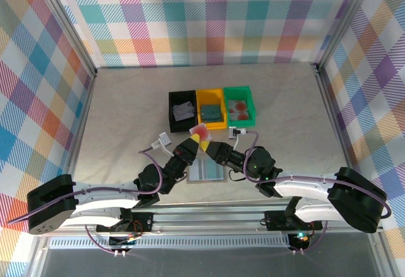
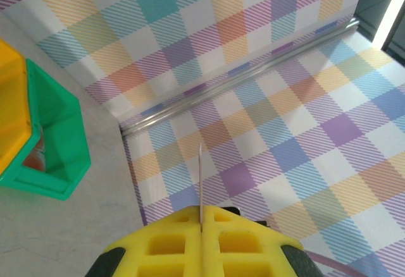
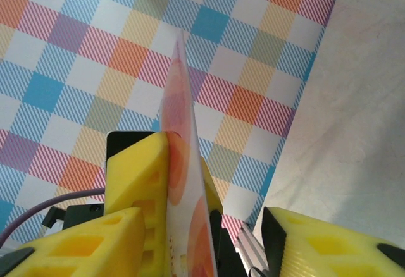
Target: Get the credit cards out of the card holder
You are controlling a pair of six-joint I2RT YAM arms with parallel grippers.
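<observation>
The grey card holder lies open on the table between the arms, its pale blue-grey panels facing up. Just above it my left gripper is shut on a reddish-pink credit card. In the left wrist view that card shows edge-on, pinched between the yellow fingers of the left gripper. My right gripper hovers close beside it. In the right wrist view the right gripper is half open, and the reddish-pink card and the left gripper's fingers stand between its jaws.
Three trays stand in a row behind: black with a whitish-grey card, yellow with a teal card, green with reddish cards. The green tray is behind and to the right of the held card. Plaid walls enclose the table.
</observation>
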